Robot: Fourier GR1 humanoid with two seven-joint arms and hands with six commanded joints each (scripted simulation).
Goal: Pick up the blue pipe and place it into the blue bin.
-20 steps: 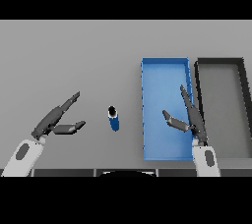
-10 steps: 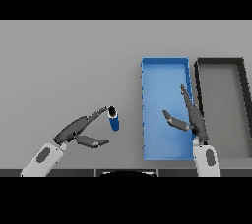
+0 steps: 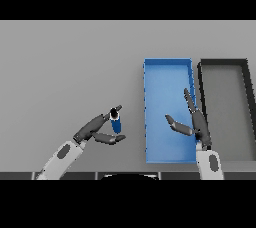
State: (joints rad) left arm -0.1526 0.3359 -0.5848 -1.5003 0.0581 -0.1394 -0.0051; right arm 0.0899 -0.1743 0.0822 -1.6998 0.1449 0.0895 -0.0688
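The blue pipe (image 3: 116,121) stands upright on the grey table, a short blue cylinder with a dark top. My left hand (image 3: 93,129) is right against it from the left, fingers straight behind it and thumb stretched under it, open. The blue bin (image 3: 167,74) lies just right of the pipe, a long empty tray. My right hand (image 3: 196,122) hovers open over the bin's near right part, fingers spread and pointing away from me.
A dark grey bin (image 3: 223,64) of the same shape lies against the blue bin's right side. Grey table (image 3: 65,67) stretches to the left and far side.
My left hand has moved right from the table's left part up to the pipe, its fingers and thumb now flanking it. The pipe and the right hand have stayed put.
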